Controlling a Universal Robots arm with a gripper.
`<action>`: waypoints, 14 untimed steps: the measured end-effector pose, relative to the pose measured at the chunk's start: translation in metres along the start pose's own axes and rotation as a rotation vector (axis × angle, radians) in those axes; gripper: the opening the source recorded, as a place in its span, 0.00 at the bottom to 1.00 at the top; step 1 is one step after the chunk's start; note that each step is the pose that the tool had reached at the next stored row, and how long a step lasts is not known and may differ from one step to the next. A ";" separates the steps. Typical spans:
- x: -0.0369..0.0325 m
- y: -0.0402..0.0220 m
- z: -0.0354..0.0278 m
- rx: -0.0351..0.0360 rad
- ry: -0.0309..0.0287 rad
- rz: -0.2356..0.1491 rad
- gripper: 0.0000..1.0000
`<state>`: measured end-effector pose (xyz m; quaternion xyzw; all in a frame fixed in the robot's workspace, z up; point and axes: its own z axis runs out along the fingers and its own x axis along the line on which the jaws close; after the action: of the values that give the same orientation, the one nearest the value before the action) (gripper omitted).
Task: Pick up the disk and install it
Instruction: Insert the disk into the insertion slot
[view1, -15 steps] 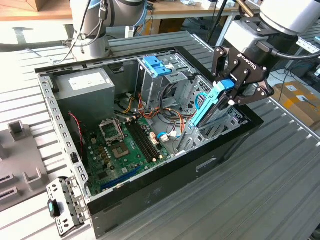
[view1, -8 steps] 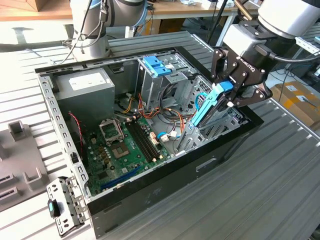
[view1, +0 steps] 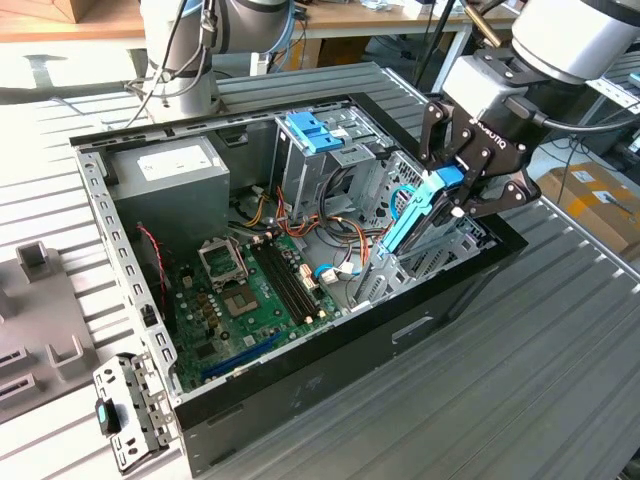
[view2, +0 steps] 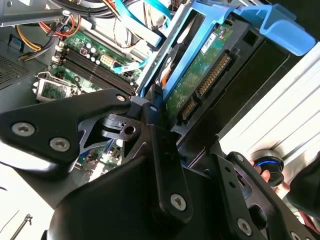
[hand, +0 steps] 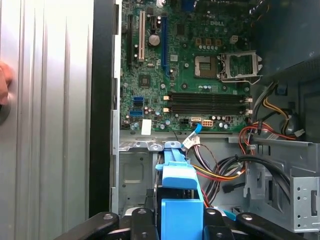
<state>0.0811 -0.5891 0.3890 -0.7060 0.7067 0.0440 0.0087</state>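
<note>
Blue-railed and silver, the disk sits clamped in the gripper. I hold it tilted over the open computer case, at the exterior view's right. Pickup is complete; seating in the bay is not. The case lies on a grey ribbed metal table in a workshop, with a cardboard box at the far right.

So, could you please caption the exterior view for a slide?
Gripper holds the disk, tilted, at the open computer case.
</note>
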 end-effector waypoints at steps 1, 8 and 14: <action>0.0001 -0.0001 0.0013 0.0000 0.0000 0.000 0.36; 0.0005 -0.0004 0.0072 0.0000 0.0001 0.000 0.36; 0.0006 -0.0004 0.0081 0.0000 0.0001 0.000 0.36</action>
<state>0.0812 -0.5891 0.3809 -0.7061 0.7067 0.0440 0.0086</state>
